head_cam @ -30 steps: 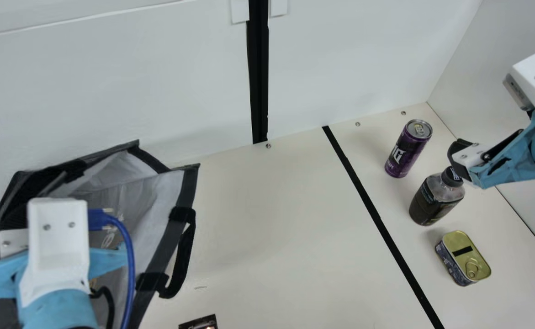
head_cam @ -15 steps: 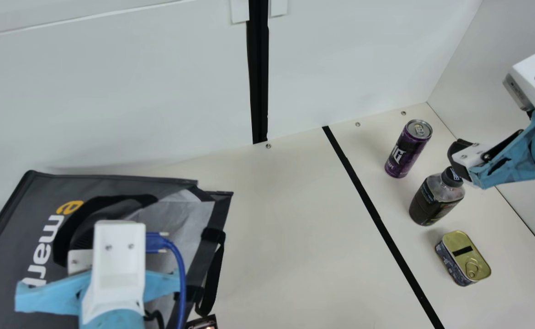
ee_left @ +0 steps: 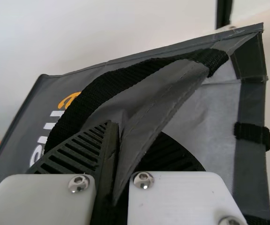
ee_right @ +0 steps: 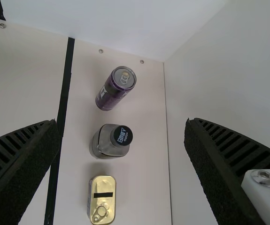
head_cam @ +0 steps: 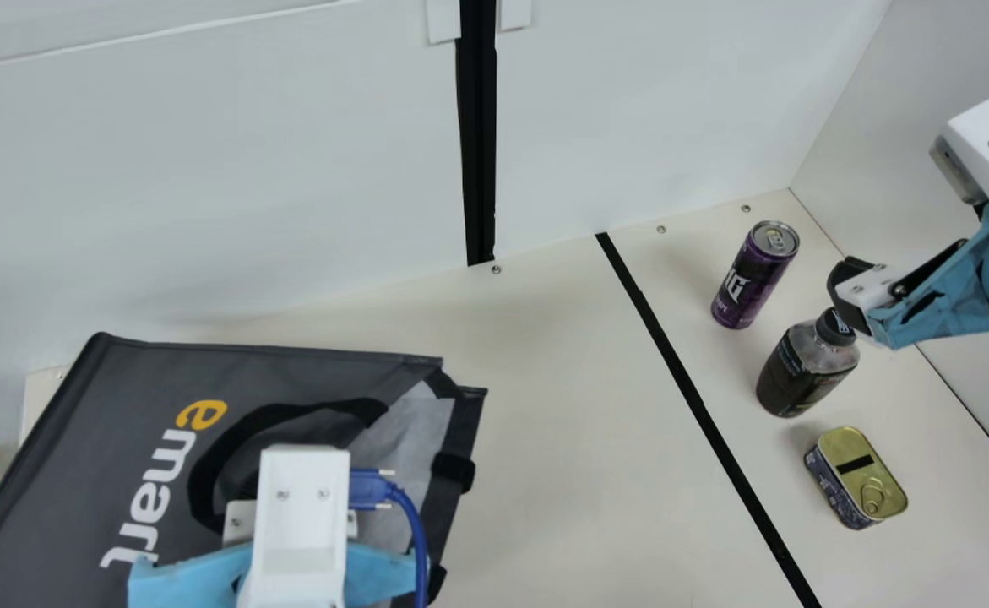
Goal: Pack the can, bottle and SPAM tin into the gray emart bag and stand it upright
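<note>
Comparing the main view with the frame from one second earlier, note that the gray emart bag [head_cam: 232, 380] has shifted to that view's right. Its printed panel now faces up into view, where its open interior showed before. The left gripper [head_cam: 304, 523] has travelled the same way with it. In your left wrist view, the fingers [ee_left: 85, 150] of that gripper are narrow and hold a fold of bag panel [ee_left: 156, 112] between them. The black handle [ee_left: 102, 86] arches just beyond these fingers, and the pale lining [ee_left: 205, 117] lies to the side of them.

Refer next to the right gripper [head_cam: 850, 291], which has kept its position. Its fingers are wide apart and hold nothing. The bottle [head_cam: 806, 367] stands upright below these fingers and apart from them, lined up with the gap between them in your right wrist view. The can [head_cam: 754, 274] stands upright on the far side of the bottle from the tin, past the fingertips. The SPAM tin [head_cam: 853, 477] rests flat with its ring-pull lid up, on the other side of the bottle. All three sit on the table [head_cam: 578, 422], outside the bag and well apart from the left fingers; their positions match the earlier frame.
</note>
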